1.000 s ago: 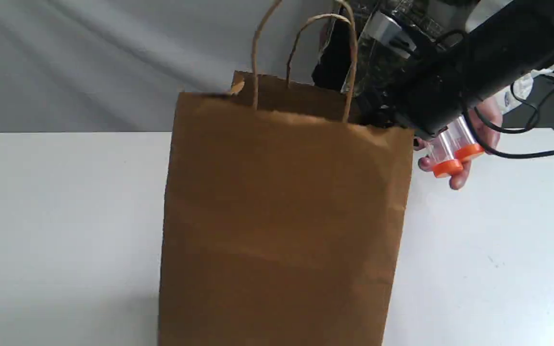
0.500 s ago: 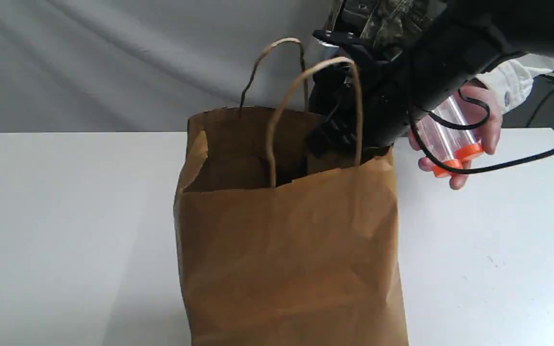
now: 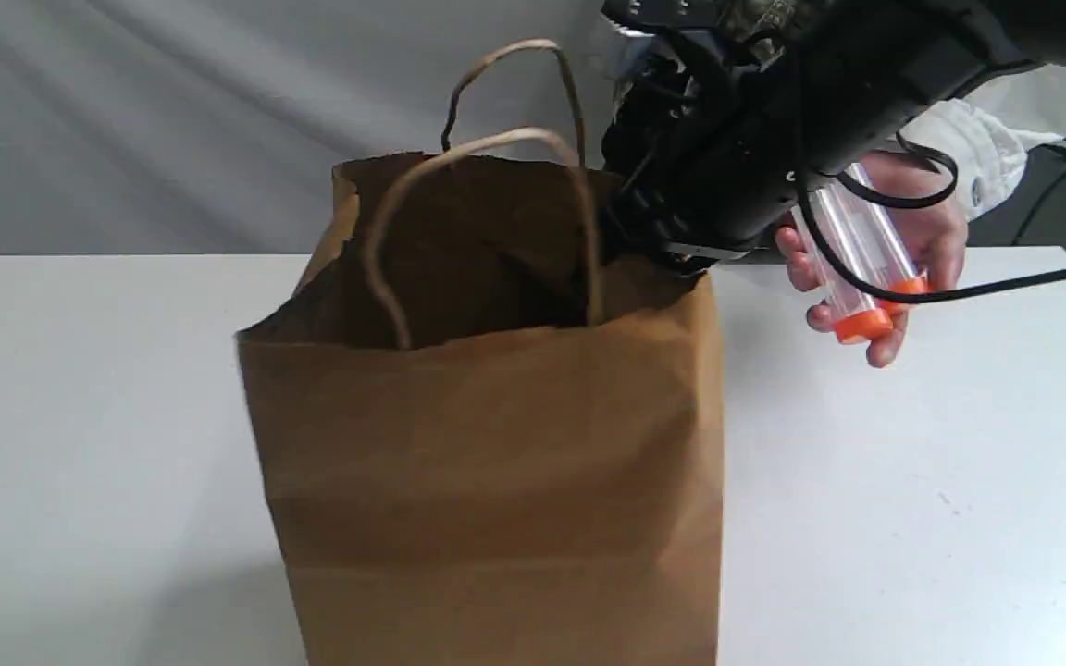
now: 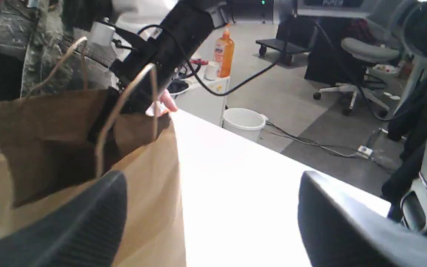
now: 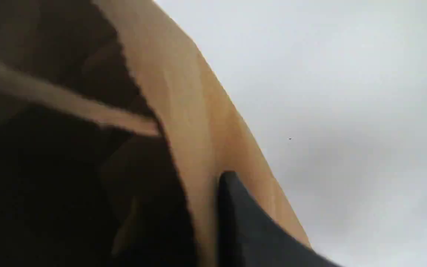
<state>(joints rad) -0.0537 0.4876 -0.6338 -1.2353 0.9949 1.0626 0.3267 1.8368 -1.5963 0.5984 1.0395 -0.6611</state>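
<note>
My right gripper (image 3: 649, 242) pinches the far-right rim of the upright brown paper bag (image 3: 487, 481) on the white table (image 3: 912, 509), my left gripper (image 4: 213, 178) spread wide nearby; pulling sideways could tear the thin rim or topple it.

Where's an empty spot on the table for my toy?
Left of the paper bag the white table is bare. Right of it, nearer the camera, too. Crowded by the bag's right rim: the right hand and a person's tubes.

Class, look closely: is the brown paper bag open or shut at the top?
Open. The paper bag gapes at its rim; the exterior view shows its dark inside.
</note>
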